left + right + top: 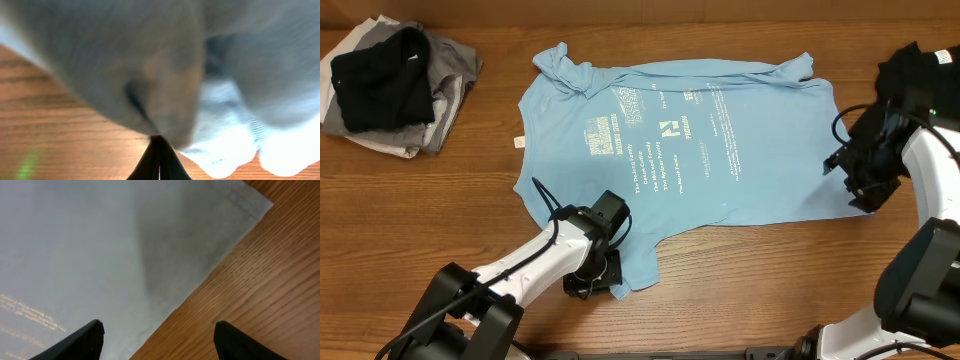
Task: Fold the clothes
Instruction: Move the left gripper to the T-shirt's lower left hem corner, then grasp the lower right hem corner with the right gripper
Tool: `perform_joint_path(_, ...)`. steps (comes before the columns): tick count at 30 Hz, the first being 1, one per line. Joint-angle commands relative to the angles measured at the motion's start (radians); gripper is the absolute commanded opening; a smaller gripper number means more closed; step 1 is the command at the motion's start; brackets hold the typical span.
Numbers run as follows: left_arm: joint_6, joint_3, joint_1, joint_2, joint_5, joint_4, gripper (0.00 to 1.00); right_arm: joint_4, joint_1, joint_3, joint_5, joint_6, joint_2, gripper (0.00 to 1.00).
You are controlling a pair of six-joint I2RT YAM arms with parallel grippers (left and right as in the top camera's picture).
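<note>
A light blue T-shirt (700,140) with white and yellow print lies spread flat in the middle of the wooden table. My left gripper (592,275) sits at the shirt's front left corner, near a sleeve, and is shut on the shirt fabric (165,90), which bunches up close over the closed fingertips (159,142). My right gripper (855,185) hovers over the shirt's front right corner. Its fingers are wide apart (157,340) and empty, straddling the shirt's hem edge (165,270) and bare wood.
A pile of clothes (395,85), black, grey and white, lies at the back left. A dark garment (920,75) sits at the back right behind the right arm. Bare wood table (770,280) runs along the front.
</note>
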Motion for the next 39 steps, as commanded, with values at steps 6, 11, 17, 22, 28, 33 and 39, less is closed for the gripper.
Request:
perform_joint_path(6, -0.002, -0.008, 0.011, 0.024, -0.037, 0.002, 0.04, 0.148, -0.034, -0.143, 0.031, 0.019, 0.001, 0.7)
perform_joint_path(11, 0.005, -0.008, 0.011, 0.024, -0.037, 0.006, 0.04, 0.189, -0.035, -0.162, 0.128, 0.019, 0.001, 0.69)
perform_joint_path(17, 0.005, -0.008, 0.011, 0.024, -0.037, 0.01, 0.04, 0.225, -0.046, -0.162, 0.138, 0.061, 0.01, 0.68)
perform_joint_path(22, 0.005, -0.008, 0.011, 0.024, -0.037, 0.01, 0.04, 0.232, -0.049, -0.162, 0.14, 0.071, 0.02, 0.67)
perform_joint_path(28, 0.005, -0.008, 0.011, 0.024, -0.043, 0.009, 0.04, 0.242, -0.052, -0.162, 0.14, 0.071, 0.023, 0.64)
perform_joint_path(33, 0.005, -0.008, 0.011, 0.024, -0.044, 0.009, 0.04, 0.256, -0.055, -0.162, 0.147, 0.071, 0.038, 0.63)
perform_joint_path(39, 0.005, -0.008, 0.011, 0.024, -0.044, 0.008, 0.05, 0.256, -0.059, -0.162, 0.148, 0.074, 0.077, 0.62)
